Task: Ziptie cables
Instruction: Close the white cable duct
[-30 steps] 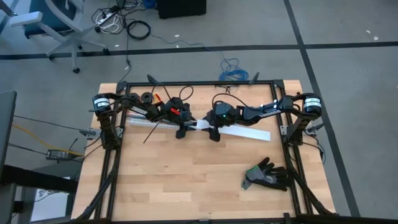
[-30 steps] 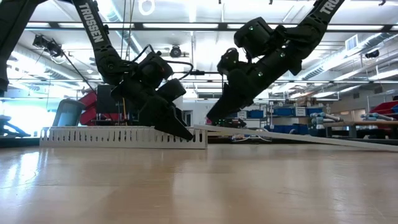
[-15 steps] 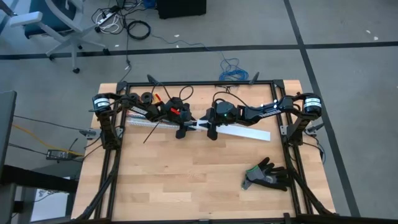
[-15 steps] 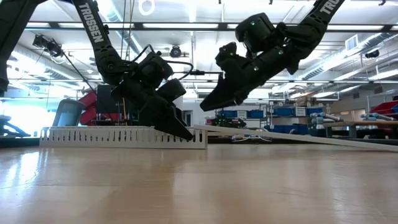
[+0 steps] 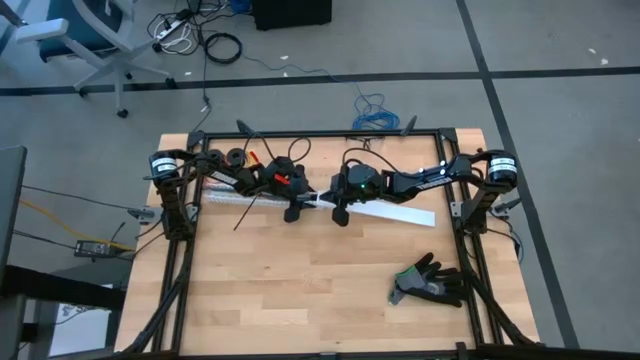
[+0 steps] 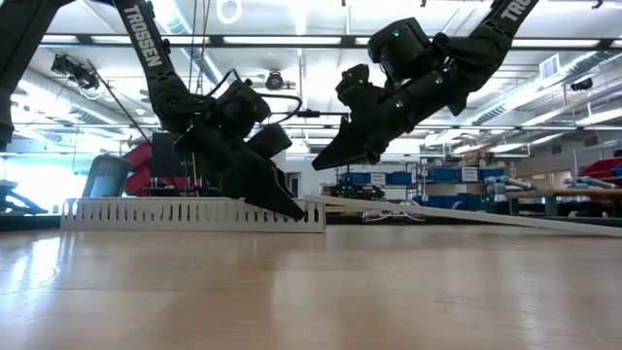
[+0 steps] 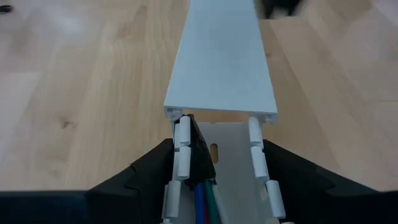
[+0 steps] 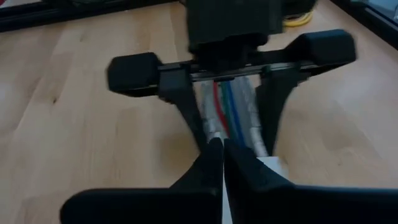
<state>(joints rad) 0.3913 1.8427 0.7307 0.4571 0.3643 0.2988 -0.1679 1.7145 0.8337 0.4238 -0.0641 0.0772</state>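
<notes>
A white slotted duct (image 5: 225, 196) lies on the table at the left. The cables (image 7: 202, 200), blue, green and red, run inside it. A flat white cover (image 5: 395, 212) rests one end on the duct's right end and slopes down to the table. My left gripper (image 7: 214, 146) stands around that duct end. My right gripper (image 6: 316, 165) hangs shut above the cover's near end, clear of it, with nothing seen between its fingers. A thin black strap, likely the ziptie (image 5: 245, 210), slants up from the duct into the air. My left gripper has the duct's right end between its two fingers, one on each outer slotted wall (image 7: 181, 149). The fingers come slanting down from the table's left and point along the duct. The duct lies flat on the table, with the cover's end (image 7: 221, 112) just beyond the fingertips.
A black glove (image 5: 430, 282) lies near the right front of the table. Small black spools (image 5: 235, 157) sit at the far left. A black frame rail (image 5: 320, 133) runs around the table. The near half of the wooden top is bare but for the glove.
My right gripper has shut. Its fingertips have tipped up, away from the cover's end on the duct. The cover and the duct lie as before.
</notes>
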